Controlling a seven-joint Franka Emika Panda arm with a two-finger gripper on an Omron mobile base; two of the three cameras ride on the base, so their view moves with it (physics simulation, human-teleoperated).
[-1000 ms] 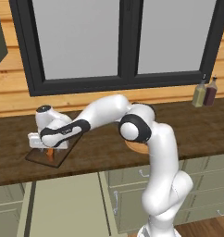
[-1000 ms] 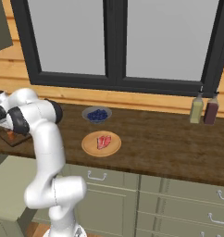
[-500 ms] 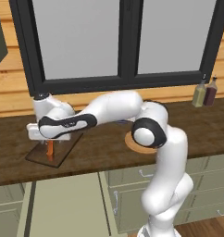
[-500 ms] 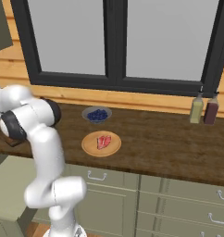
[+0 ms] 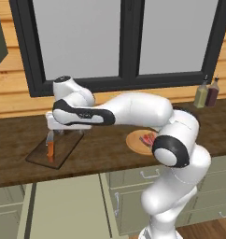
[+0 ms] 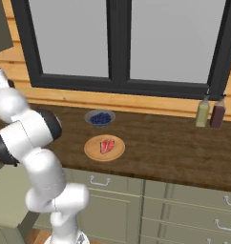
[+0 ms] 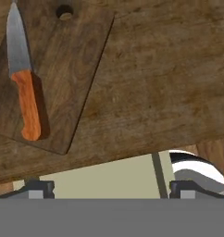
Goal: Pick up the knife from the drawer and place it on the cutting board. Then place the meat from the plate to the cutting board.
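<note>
The knife (image 7: 23,88), orange-red handle and short grey blade, lies flat on the dark brown cutting board (image 7: 63,60), free of my gripper (image 7: 113,190). The two fingertips (image 7: 37,187) stand far apart, open, with nothing between them. In the left base view the gripper (image 5: 68,133) hovers just above the board's (image 5: 63,148) far end, to the right of the knife (image 5: 50,148). The meat (image 5: 147,139) rests on the tan plate (image 5: 133,142), to the right of the board; the meat (image 6: 107,146) and plate (image 6: 96,153) also show in the right base view. The pale green drawer (image 5: 63,205) stands pulled out below the counter.
A grey bowl of blue berries (image 6: 99,117) sits behind the plate. Two bottles (image 6: 202,112) stand at the counter's far right by the wall. Narrower closed drawers (image 6: 184,205) line the cabinet front. My own arm spans the counter between board and plate.
The hand has lifted off the board and drifted a little to the right, leaving the knife lying there. The jaws have spread slightly wider.
</note>
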